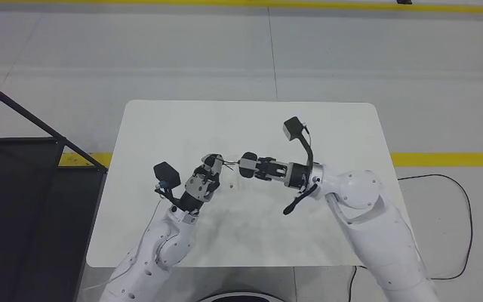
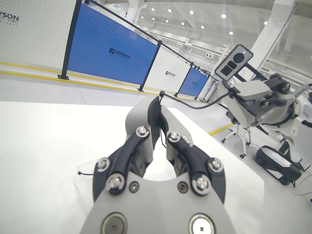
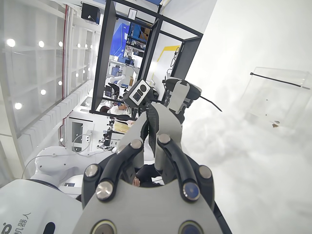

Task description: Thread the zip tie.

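Observation:
A thin black zip tie (image 1: 229,161) spans the short gap between the two grippers above the middle of the white table (image 1: 332,226). My left gripper (image 2: 158,103) is shut on the zip tie (image 2: 195,106), whose head sits at the fingertips while the strap curves off toward the right gripper (image 2: 223,93). My right gripper (image 3: 152,109) is shut, fingertips close to the left gripper (image 3: 181,93). A pointed black tail (image 3: 213,103) sticks out past the left gripper. What lies between the right pads is hidden.
A clear plastic stand (image 3: 275,98) sits on the table just beside the grippers, with a second black zip tie (image 3: 277,80) lying on it. That second zip tie (image 2: 85,173) also shows beside my left gripper in its wrist view. Black frames stand beyond the table's left edge.

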Motion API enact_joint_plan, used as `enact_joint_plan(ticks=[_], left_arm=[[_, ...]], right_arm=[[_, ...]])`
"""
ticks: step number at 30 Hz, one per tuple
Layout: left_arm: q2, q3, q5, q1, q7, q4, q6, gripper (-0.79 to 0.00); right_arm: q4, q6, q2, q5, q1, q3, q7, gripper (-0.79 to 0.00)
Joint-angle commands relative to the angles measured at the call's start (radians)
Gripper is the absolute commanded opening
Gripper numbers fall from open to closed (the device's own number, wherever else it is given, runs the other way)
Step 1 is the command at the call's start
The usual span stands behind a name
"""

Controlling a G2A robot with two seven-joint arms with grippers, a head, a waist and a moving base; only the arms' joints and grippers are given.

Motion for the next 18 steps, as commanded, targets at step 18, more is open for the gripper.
enact_joint_plan(ticks=[18], left_arm=[[-0.015, 0.001, 0.029, -0.006, -0.014, 0.012, -0.004, -0.785]], right_arm=[[0.006, -0.013, 0.0, 0.057, 0.006, 0.016, -0.001, -0.785]])
